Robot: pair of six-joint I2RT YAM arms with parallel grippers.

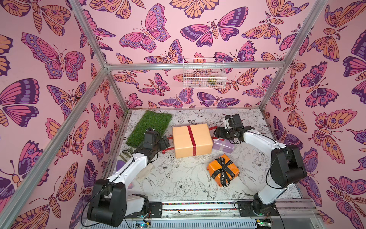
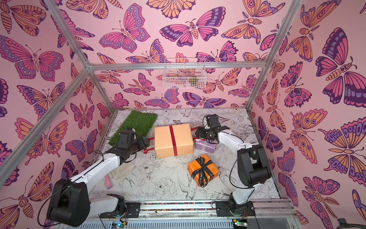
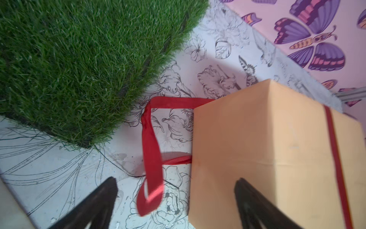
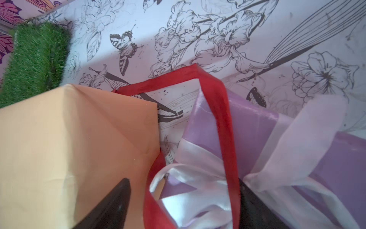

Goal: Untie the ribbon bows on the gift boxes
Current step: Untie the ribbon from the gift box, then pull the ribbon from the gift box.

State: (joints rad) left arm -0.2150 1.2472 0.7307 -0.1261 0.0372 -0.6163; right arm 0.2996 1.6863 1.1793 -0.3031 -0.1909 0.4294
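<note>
A floral-printed surface [image 1: 178, 178] is enclosed by butterfly walls. At frame centre the peach-tan box [image 1: 184, 142] is seen, its red ribbon [image 3: 151, 142] undone, with loose ends trailed to both sides. The left pincer [image 3: 176, 179] is spread wide over one end. The right pincer [image 4: 184, 180] is likewise spread, with nothing gripped. Right of centre, the lilac box [image 1: 223, 147] and lower orange box [image 1: 213, 166] are seen with bows tied.

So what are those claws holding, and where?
Nothing. Both the left gripper and right gripper stand open; the shiny red satin ribbon lies loose between their jaws.
</note>
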